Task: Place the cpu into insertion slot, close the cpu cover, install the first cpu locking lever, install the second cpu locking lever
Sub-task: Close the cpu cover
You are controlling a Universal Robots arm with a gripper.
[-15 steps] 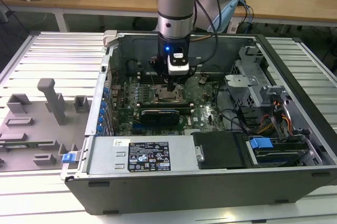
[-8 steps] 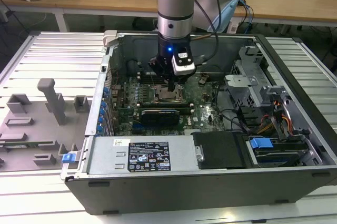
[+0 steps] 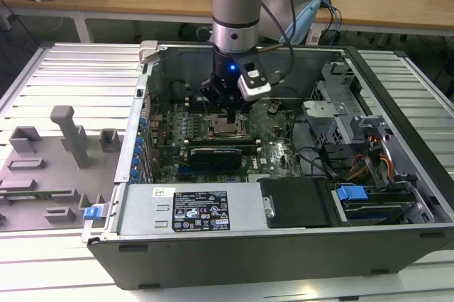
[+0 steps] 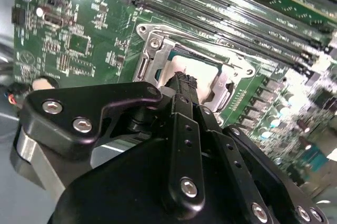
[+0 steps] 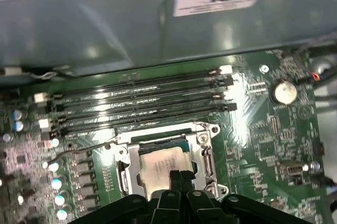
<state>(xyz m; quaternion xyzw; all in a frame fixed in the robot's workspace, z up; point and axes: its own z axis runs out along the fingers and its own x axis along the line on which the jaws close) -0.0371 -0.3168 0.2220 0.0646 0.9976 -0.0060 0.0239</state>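
My jaws are pressing together, empty, with the cpu (image 5: 158,163) sitting in the insertion slot (image 5: 208,161) right at their tips, at six o'clock from them in the exterior view. The computer case (image 3: 213,210) is lying on a ribbed tabletop (image 3: 64,75).

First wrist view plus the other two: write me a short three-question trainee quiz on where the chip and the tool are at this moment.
1. True or false: the pale silvery square cpu lies inside the metal-rimmed square insertion slot.
2. The black tool has its fingertips: A) spread wide apart, B) together over the cpu, C) gripping a cable.
3. Fill in the colour: the long black memory slots sit on a ______ motherboard.
Key: 1 true; 2 B; 3 green.
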